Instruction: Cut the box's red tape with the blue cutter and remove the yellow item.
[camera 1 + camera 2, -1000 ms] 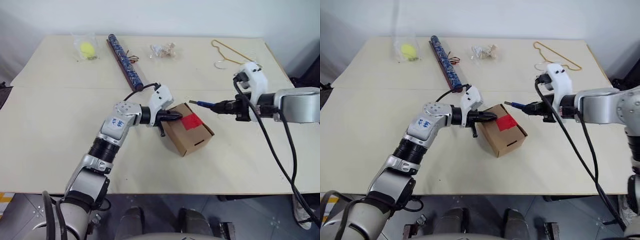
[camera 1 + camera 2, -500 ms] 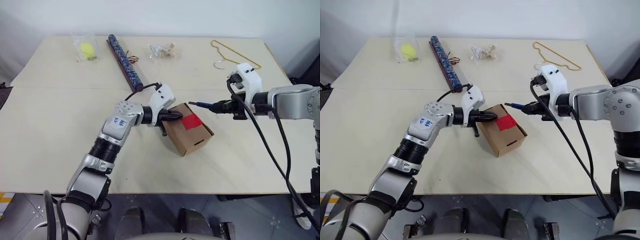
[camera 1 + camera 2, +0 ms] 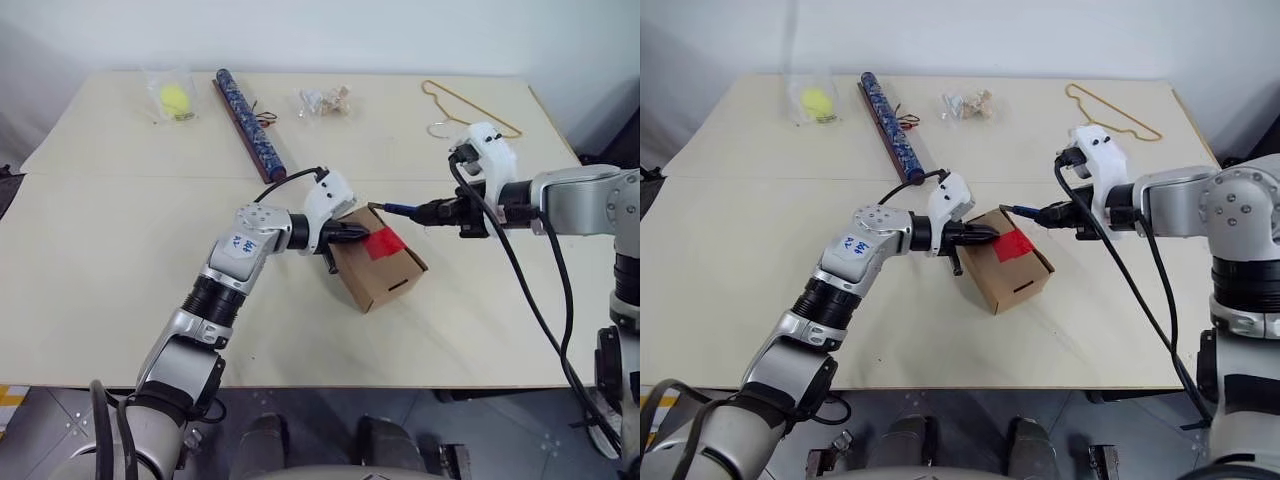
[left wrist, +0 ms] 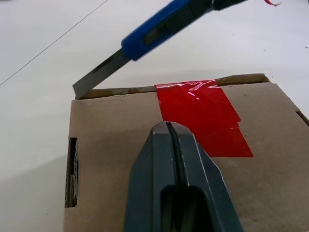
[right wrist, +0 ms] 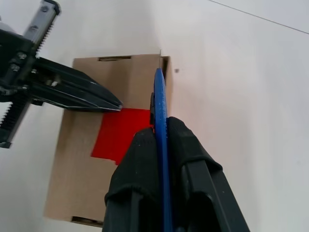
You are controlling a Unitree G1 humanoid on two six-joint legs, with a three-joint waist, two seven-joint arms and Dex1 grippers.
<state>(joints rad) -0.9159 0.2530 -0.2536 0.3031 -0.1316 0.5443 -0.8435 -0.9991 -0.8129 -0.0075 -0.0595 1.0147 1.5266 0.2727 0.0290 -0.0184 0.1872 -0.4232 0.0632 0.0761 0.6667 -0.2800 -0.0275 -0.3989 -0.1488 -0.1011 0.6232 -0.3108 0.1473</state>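
Note:
The brown cardboard box sits mid-table with the red tape across its top seam. My left gripper is shut, and its fingertips rest on the box top beside the tape. My right gripper is shut on the blue cutter. The cutter's bare blade points at the box's far top edge; I cannot tell whether it touches. The cutter lies over that edge, close to the tape. The yellow item is in plain view.
Along the table's far side lie a yellow-green ball in a clear bag, a long dark patterned tube, some crumpled wrappers and a yellow wire hanger. Cables trail from both wrists.
The right arm's elbow has swung in and its wrist has rolled, while the cutter's tip has stayed by the box's far edge. The left gripper has kept still on the box.

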